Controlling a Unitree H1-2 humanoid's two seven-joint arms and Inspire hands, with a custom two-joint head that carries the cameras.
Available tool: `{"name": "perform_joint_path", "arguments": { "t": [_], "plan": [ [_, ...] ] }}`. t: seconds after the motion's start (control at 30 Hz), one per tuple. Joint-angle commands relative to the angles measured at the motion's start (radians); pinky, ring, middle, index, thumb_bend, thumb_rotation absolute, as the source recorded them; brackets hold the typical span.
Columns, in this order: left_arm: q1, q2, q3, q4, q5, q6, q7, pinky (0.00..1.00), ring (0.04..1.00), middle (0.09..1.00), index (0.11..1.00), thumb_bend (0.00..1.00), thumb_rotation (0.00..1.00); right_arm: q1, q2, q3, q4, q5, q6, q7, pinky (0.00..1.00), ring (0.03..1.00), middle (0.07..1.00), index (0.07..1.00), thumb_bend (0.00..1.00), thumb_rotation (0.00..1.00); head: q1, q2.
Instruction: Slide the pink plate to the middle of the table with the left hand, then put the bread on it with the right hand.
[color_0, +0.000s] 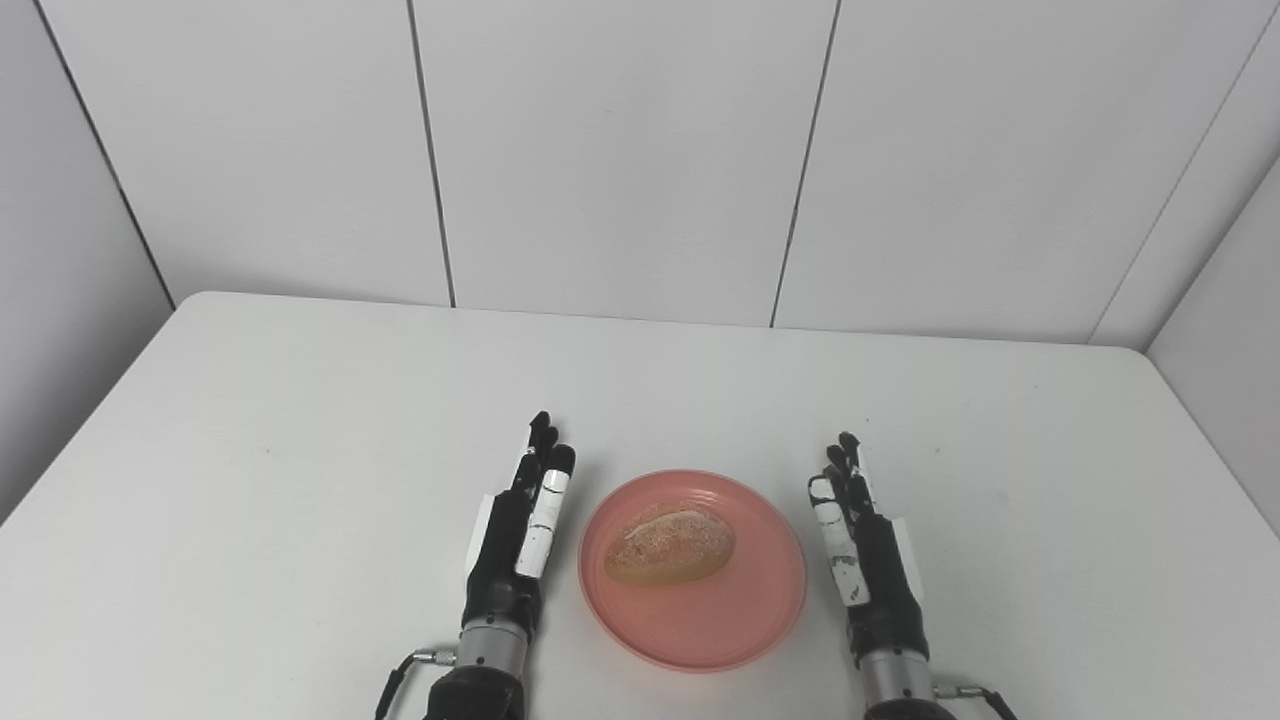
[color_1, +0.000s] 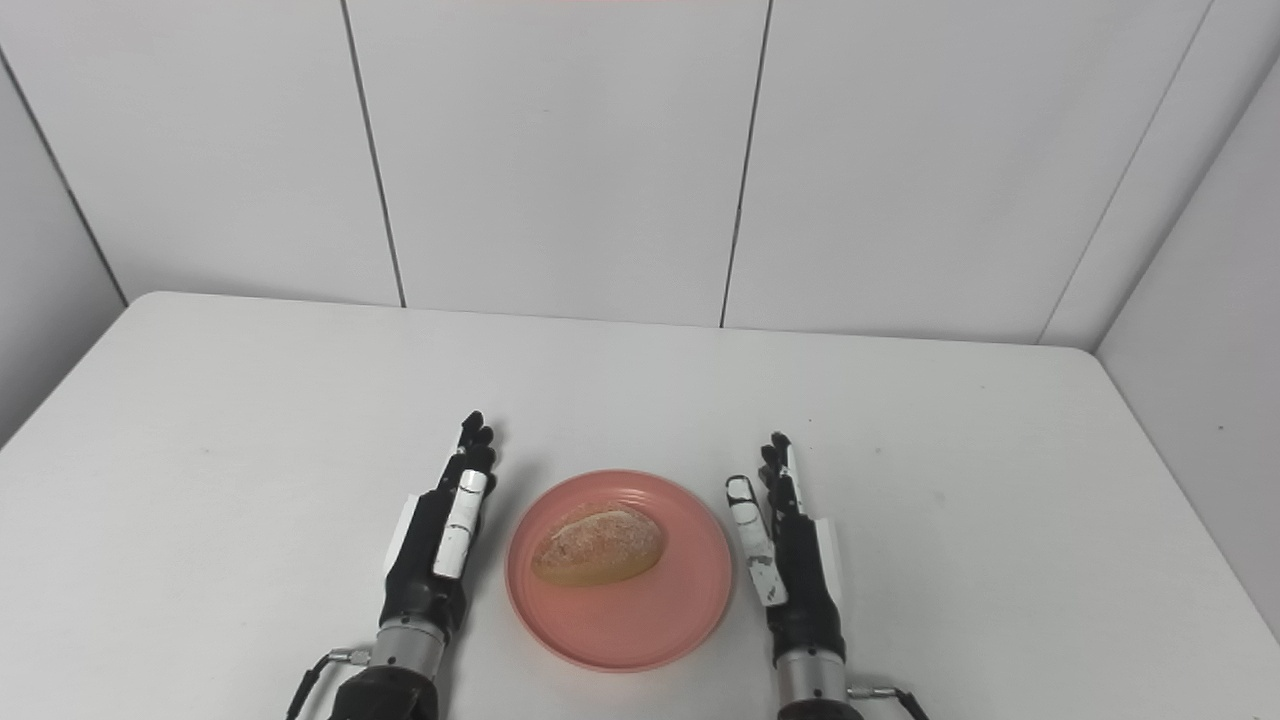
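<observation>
White table (color_0: 300, 420), bread (color_0: 670, 544) on pink plate (color_0: 700, 630), left hand (color_0: 520, 530), right hand (color_0: 862, 545) flanking, empty

No readable text, label, brand, number or sign appears on anything in view.

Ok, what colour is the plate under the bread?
Pink, a salmon shade, plain with no pattern; the plate shows best in the left eye view.

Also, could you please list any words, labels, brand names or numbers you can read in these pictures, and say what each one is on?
None: no readable text shows in either view.
The pink plate, the bread, the left hand, the right hand and the table bear no lettering.
</observation>
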Motion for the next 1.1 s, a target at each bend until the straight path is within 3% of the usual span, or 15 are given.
{"name": "perform_joint_path", "arguments": {
  "t": [0.0, 0.17, 0.4, 1.07],
  "plan": [
    [-0.005, -0.006, -0.002, -0.033, 0.008, 0.002, 0.004, 1.00, 1.000, 1.000, 1.000, 0.80, 0.94, -0.002, 0.004, 0.005, -0.022, -0.004, -0.016, -0.002, 1.00, 0.962, 0.965, 1.000, 0.83, 1.00, -0.004, 0.004],
    [-0.004, -0.003, 0.003, -0.039, -0.004, 0.000, -0.003, 1.00, 1.000, 1.000, 1.000, 0.81, 0.92, -0.001, 0.012, 0.007, -0.029, 0.000, -0.003, 0.000, 1.00, 0.965, 0.967, 1.000, 0.83, 1.00, -0.019, 0.008],
    [-0.009, 0.030, 0.021, -0.039, -0.042, 0.000, -0.038, 1.00, 1.000, 1.000, 1.000, 0.81, 0.91, -0.013, 0.040, 0.018, -0.005, -0.016, 0.001, -0.022, 1.00, 0.967, 0.969, 1.000, 0.83, 1.00, -0.110, 0.009],
    [-0.011, 0.039, 0.026, -0.058, -0.056, 0.026, -0.044, 1.00, 1.000, 1.000, 1.000, 0.79, 0.91, -0.013, 0.049, 0.025, -0.028, -0.026, 0.026, -0.028, 1.00, 0.959, 0.967, 1.000, 0.82, 1.00, -0.099, 0.030]
  ]
}}
